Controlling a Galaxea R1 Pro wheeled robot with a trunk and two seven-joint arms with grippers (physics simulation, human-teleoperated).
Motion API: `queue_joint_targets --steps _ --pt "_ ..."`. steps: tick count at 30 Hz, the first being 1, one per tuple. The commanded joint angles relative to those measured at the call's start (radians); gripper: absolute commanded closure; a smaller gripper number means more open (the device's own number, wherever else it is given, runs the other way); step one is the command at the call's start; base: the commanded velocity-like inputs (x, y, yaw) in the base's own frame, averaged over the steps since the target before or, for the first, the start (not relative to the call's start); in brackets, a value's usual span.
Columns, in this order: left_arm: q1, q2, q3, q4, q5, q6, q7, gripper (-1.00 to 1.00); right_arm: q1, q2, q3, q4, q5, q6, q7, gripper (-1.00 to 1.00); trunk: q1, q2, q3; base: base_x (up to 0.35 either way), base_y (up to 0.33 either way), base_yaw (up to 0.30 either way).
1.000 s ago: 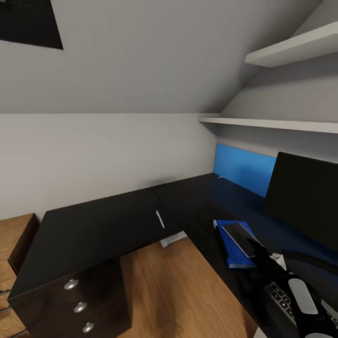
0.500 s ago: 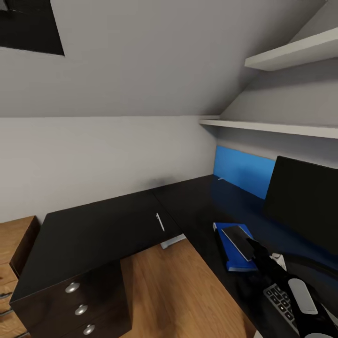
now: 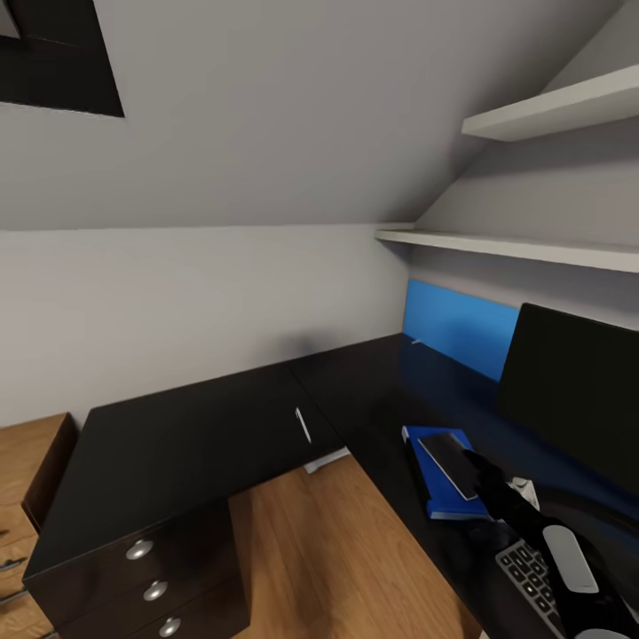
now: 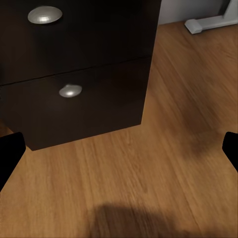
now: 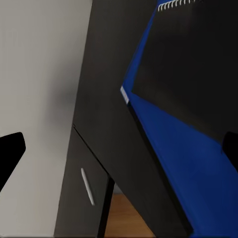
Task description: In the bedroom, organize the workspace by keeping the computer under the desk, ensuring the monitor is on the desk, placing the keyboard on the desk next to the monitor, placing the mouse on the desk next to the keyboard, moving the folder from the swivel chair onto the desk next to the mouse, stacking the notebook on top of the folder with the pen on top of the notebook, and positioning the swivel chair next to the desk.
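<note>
Blue folder (image 3: 437,475) bears the notebook (image 3: 451,463) (both jaws released); pen (image 3: 303,424) apart.

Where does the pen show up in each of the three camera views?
Head view: the pen lies on the desk, near its front edge at the inner corner.
Left wrist view: not in it.
Right wrist view: pen on the desk, away from the blue folder.
Shared landmark: the blue folder with the notebook on it.

— What lies on the desk (image 3: 195,435)?
— The notebook (image 3: 451,462) on the folder (image 3: 437,484), beside the monitor (image 3: 572,399); the pen (image 3: 303,425) lies well apart.
— And the right gripper (image 3: 484,475)?
— By the notebook.
</note>
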Motion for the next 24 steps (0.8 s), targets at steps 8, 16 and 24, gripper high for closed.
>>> queue_joint_targets --steps 8,16,24 --pt "-0.001 0.001 0.001 0.001 -0.010 0.009 0.010 -1.00 -0.001 -0.001 0.101 -0.007 0.003 0.006 0.004 -1.00 -0.031 0.056 0.024 0.000 0.000 0.000" --pt "-0.001 0.001 0.001 0.000 -0.008 0.056 0.011 -1.00 -0.001 -0.002 0.276 -0.035 0.020 -0.002 0.003 -1.00 -0.061 0.112 0.049 0.000 0.000 0.000" --pt "-0.001 0.004 0.002 0.000 -0.005 0.068 0.012 -1.00 -0.001 -0.001 0.420 -0.078 0.137 -0.099 0.001 -1.00 -0.092 0.168 0.074 0.000 0.000 0.000"
